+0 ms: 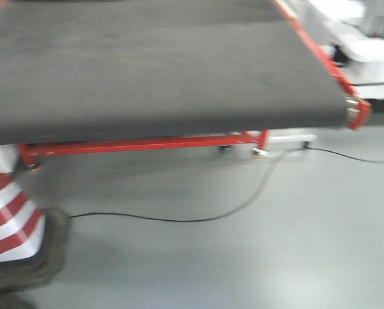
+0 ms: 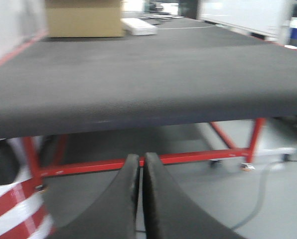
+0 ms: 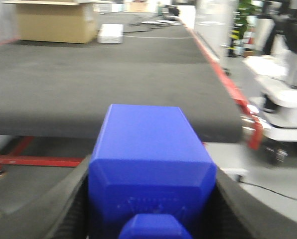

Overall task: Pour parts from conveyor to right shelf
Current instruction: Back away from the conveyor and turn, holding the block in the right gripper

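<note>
The conveyor [image 1: 153, 71] is a wide dark grey belt on a red frame; it fills the top of the front view and also shows in the left wrist view [image 2: 148, 74] and the right wrist view [image 3: 88, 84]. My right gripper [image 3: 151, 209] is shut on a bright-blue block part [image 3: 148, 159] with a small stud, held off the belt's near end. My left gripper [image 2: 140, 164] is shut and empty, below the belt's near edge. The right shelf is out of view.
A red-and-white striped cone [image 1: 11, 219] on a dark base stands at the lower left. A black cable [image 1: 179, 221] lies across the grey floor. A cardboard box [image 3: 54, 22] and a white flat box [image 3: 110, 33] sit at the belt's far end. White equipment [image 3: 283, 99] stands right.
</note>
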Available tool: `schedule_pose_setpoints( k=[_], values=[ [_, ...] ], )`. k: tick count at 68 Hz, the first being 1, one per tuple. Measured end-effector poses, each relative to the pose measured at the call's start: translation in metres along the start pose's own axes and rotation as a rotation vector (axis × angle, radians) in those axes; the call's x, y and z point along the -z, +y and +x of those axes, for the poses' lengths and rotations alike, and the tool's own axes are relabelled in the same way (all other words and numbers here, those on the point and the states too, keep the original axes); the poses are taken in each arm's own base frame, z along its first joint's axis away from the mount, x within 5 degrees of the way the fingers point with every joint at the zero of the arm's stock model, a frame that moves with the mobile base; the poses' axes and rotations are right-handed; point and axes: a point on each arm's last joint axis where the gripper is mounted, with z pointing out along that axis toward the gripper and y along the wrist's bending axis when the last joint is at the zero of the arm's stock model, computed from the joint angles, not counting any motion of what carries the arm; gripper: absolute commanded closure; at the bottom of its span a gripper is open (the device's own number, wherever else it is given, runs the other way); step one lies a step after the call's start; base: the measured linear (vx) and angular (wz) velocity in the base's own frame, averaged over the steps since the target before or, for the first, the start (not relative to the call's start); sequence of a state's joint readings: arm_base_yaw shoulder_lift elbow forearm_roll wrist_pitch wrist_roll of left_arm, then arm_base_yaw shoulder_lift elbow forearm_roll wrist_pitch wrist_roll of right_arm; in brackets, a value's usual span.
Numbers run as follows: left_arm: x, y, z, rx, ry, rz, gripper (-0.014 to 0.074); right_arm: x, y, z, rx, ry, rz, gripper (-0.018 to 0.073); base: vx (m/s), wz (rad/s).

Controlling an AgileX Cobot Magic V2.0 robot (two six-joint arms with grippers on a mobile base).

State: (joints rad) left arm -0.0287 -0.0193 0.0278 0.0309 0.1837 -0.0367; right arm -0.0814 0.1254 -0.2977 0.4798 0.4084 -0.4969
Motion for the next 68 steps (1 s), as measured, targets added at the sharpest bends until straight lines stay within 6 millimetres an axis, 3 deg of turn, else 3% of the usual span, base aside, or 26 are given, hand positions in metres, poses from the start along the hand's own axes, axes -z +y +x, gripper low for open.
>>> schedule_pose_setpoints(
  k=[68],
  values=[
    [0.0000, 0.0000, 0.0000, 0.000, 0.000, 0.000, 0.0603, 0.0000, 0.0000, -0.0001, 0.000, -0.001, 0.001, 0.0565, -0.18, -0.78]
  ],
)
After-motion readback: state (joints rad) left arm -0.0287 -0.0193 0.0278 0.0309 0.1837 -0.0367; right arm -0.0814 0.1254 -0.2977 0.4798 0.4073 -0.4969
